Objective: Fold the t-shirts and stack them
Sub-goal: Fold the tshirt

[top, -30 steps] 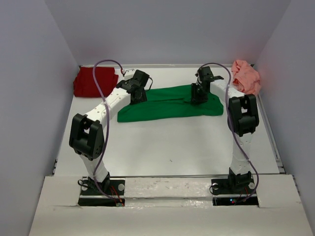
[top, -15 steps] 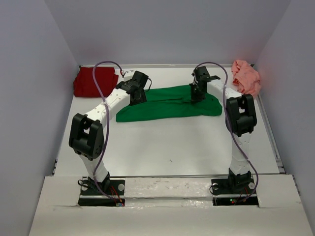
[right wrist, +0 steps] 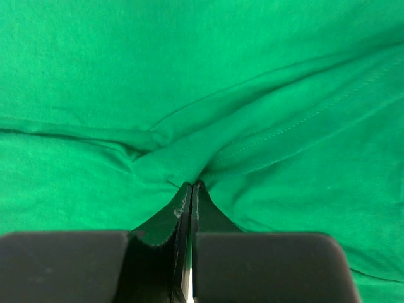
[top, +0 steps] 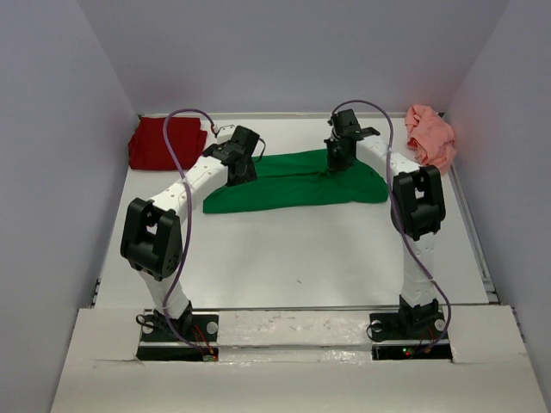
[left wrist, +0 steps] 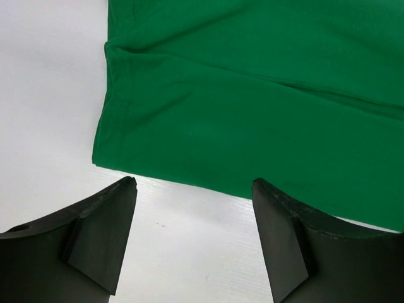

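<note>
We see bright green soft cloth t-shirt spread near far edge of white surface. Right hand pinches bunched fold; left hand gapes wide beside hem. We judge cloth light, limp: grip hem corners.

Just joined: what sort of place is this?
Probably a lab test cell: plain grey panels wall in a white table, bearing a green cloth t-shirt, a dark red one, a salmon pink one.

We see a white worktop across the centre of the frame, boxed in by plain pale grey walls: a back wall at top, a left wall and a right wall at the sides. A white ledge spans the bottom. The light is soft and even.
</note>
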Robot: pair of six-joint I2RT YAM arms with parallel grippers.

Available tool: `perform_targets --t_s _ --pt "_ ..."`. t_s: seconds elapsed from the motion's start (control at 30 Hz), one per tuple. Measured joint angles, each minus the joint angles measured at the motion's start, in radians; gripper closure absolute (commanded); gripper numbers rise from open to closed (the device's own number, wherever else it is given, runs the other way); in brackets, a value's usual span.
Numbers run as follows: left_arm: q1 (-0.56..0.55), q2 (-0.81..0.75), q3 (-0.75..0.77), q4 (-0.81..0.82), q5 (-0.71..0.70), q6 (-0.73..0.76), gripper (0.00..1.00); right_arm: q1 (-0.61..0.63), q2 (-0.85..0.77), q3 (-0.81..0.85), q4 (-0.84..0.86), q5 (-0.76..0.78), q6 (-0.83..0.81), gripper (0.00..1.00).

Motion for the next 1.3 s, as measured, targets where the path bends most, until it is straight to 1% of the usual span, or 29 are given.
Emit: perform_targets --t_s 0.13,0.43,0.47,0.5,0.57,0.6,0.67,0.73,0.77,0.8,0.87,1.07,1.13,1.3 --pt "0.0 0.0 -0.001 0.0 0.0 0.002 0.18 0.0 0.01 0.048 -0.008 0.019 -0.018 1.0" --pt "0.0 -0.001 -0.028 0.008 0.002 0.006 0.18 0.0 0.143 0.29 -0.03 0.025 -0.068 1.0" --pt "0.0 -0.001 -0.028 0.007 0.003 0.007 0.18 0.0 0.17 0.336 -0.041 0.012 -0.077 0.98" --pt "0.0 -0.001 -0.028 0.008 0.004 0.008 0.17 0.0 0.182 0.352 -0.045 0.005 -0.08 0.92" --pt "0.0 -0.001 -0.028 0.008 0.004 0.01 0.17 0.0 0.239 0.431 -0.062 -0.023 -0.095 0.83" --pt "0.0 -0.001 -0.028 0.007 0.004 0.011 0.17 0.0 0.263 0.463 -0.071 -0.036 -0.105 0.66" --pt "0.0 -0.001 -0.028 0.008 0.003 0.016 0.17 0.0 0.295 0.496 -0.077 -0.051 -0.114 0.55" --pt "0.0 -0.001 -0.028 0.008 0.003 0.018 0.18 0.0 0.31 0.501 -0.086 -0.069 -0.143 0.38" --pt "0.0 -0.001 -0.028 0.008 0.003 0.02 0.17 0.0 0.314 0.501 -0.087 -0.075 -0.155 0.35" --pt "0.0 -0.001 -0.028 0.008 0.003 0.021 0.18 0.0 0.32 0.501 -0.088 -0.08 -0.165 0.28" --pt "0.0 -0.001 -0.028 0.008 0.005 0.023 0.18 0.0 0.324 0.501 -0.088 -0.085 -0.193 0.27" --pt "0.0 -0.001 -0.032 0.016 0.005 0.025 0.18 0.0 0.32 0.484 -0.071 -0.064 -0.215 0.26" --pt "0.0 -0.001 -0.038 0.026 -0.002 0.026 0.18 0.0 0.3 0.446 -0.058 -0.052 -0.212 0.26" --pt "0.0 0.0 -0.042 0.028 -0.022 0.037 0.18 0.0 0.188 0.281 -0.033 -0.006 -0.2 0.25"
